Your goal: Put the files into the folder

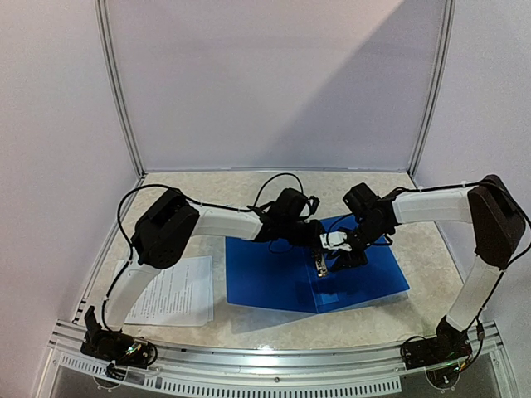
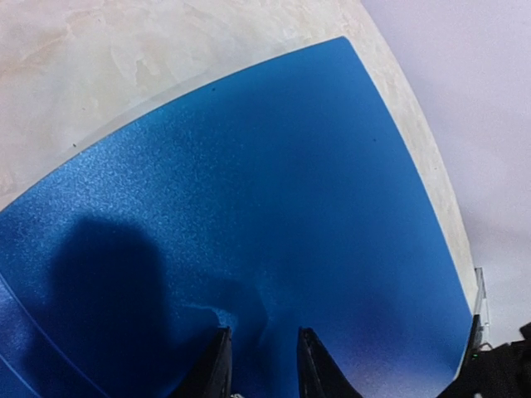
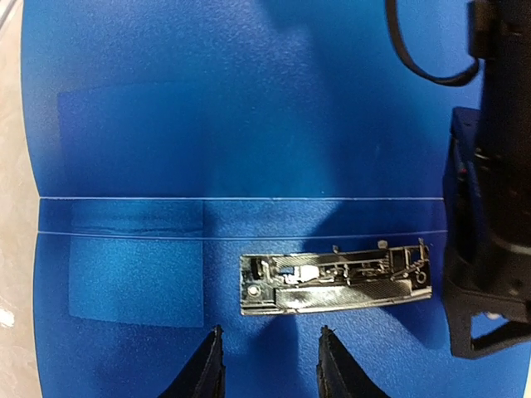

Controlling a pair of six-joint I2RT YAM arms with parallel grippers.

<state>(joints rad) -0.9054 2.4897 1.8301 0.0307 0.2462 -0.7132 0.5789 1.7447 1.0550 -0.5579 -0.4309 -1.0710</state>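
Observation:
The blue folder (image 1: 265,278) lies open and flat on the table, its metal clip (image 1: 320,265) beside the spine. The files (image 1: 178,290), white printed sheets, lie on the table left of the folder, partly under the left arm. My left gripper (image 1: 310,236) hovers over the folder near the spine. In the left wrist view its jaws (image 2: 263,348) stand apart over bare blue folder (image 2: 249,207). My right gripper (image 1: 333,255) hangs just over the clip. In the right wrist view it (image 3: 270,348) is open, with the clip (image 3: 336,282) just ahead of the fingertips on the folder (image 3: 249,108).
The two wrists are close together above the folder's middle; the left arm's black wrist (image 3: 498,207) fills the right edge of the right wrist view. White walls with metal frame posts (image 1: 120,91) enclose the beige tabletop (image 1: 207,186) on three sides.

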